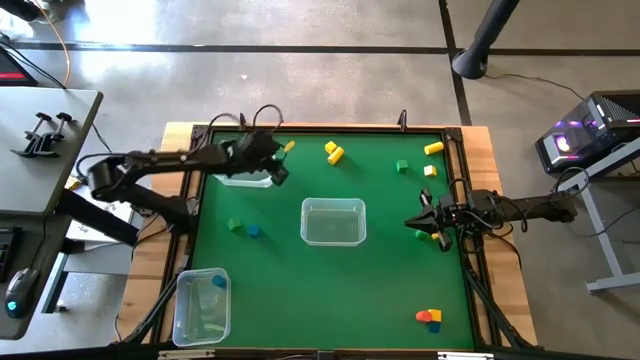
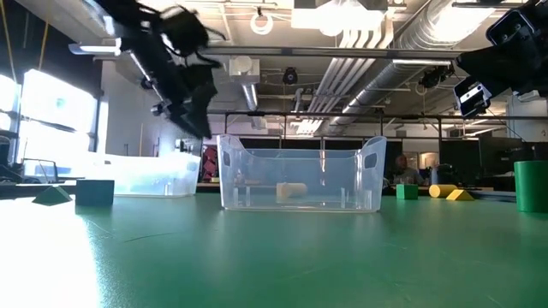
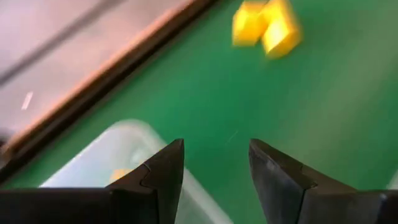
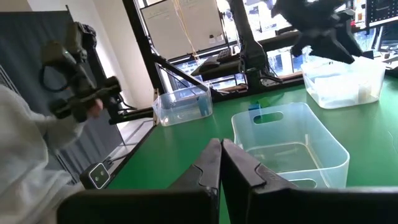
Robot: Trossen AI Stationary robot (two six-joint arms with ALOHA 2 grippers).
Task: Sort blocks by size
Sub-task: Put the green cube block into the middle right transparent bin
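Left gripper [image 3: 214, 174], dark wedge fingers apart, above clear plastic bin [image 3: 124, 155].

Grey concrete floor [image 1: 300, 80]; exposed ceiling ducts [image 2: 402, 43] overhead.

**Counts: bins, blocks, arms**

Bins [image 1: 333, 222]: 3 clear ones on the table [image 1: 300, 290].

Yellow blocks [image 1: 433, 148]: 5 sure in the high view: a pair touching, 2 singles, and 1 in the corner cluster. A 6th yellow bit sits by the left arm, and possibly a 7th under the right hand [image 4: 221, 146]; can't tell.

Green blocks [image 1: 401, 166]: 3.

Blue blocks [image 1: 254, 231]: 3, one of them inside a bin.

Red block [image 1: 424, 316]: 1, maybe orange.

One yellow-orange piece [image 3: 119, 175] shows in the bin below the left hand [image 3: 214, 155]; too blurred to class.

Arms: 2, one hand each.
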